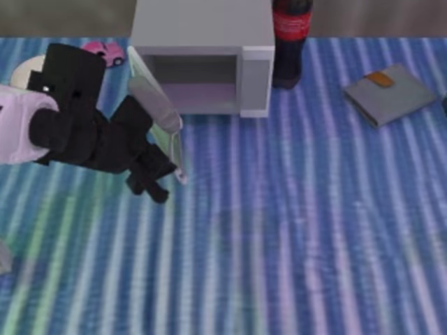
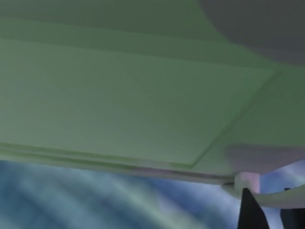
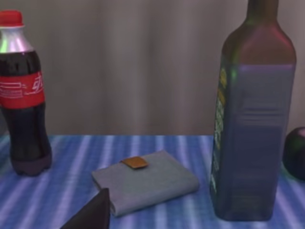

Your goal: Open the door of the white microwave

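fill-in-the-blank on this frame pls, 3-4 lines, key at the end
1. The door of the white microwave is swung ____, exposing the cavity.
2. The ____ end effector is at the door's free edge.
3. Right beside the microwave stands a ____ bottle with a red cap.
4. The grey wallet lies on the top view's ____ side.

Missing words: open; left; cola; right

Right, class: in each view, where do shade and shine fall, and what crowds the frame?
Top view: the white microwave has a shaded cavity; left gripper at the free edge of the open door. Left wrist view: the door fills almost everything. Right wrist view: shine on the shoulder of the cola bottle; the dark bottle looms close.
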You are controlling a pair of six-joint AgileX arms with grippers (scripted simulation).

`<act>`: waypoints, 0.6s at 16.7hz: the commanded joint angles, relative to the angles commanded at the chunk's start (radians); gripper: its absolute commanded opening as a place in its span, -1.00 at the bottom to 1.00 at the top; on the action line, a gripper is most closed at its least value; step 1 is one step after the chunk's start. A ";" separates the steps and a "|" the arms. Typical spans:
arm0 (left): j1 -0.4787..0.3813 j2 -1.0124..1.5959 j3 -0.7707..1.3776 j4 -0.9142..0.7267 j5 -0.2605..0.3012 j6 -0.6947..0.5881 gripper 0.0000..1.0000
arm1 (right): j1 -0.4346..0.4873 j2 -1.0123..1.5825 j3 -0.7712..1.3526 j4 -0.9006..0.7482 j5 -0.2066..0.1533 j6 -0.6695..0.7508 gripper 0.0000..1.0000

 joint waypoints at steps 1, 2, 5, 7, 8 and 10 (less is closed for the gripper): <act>-0.005 -0.001 -0.004 -0.001 0.005 -0.003 -1.00 | 0.000 0.000 0.000 0.000 0.000 0.000 1.00; -0.004 0.000 -0.004 -0.003 0.006 -0.001 -1.00 | 0.000 0.000 0.000 0.000 0.000 0.000 1.00; 0.011 0.003 0.001 -0.022 0.024 0.036 -1.00 | 0.000 0.000 0.000 0.000 0.000 0.000 1.00; 0.024 0.000 0.008 -0.032 0.038 0.062 -1.00 | 0.000 0.000 0.000 0.000 0.000 0.000 1.00; 0.030 0.000 0.011 -0.039 0.046 0.079 -1.00 | 0.000 0.000 0.000 0.000 0.000 0.000 1.00; 0.042 0.003 0.012 -0.054 0.058 0.101 -1.00 | 0.000 0.000 0.000 0.000 0.000 0.000 1.00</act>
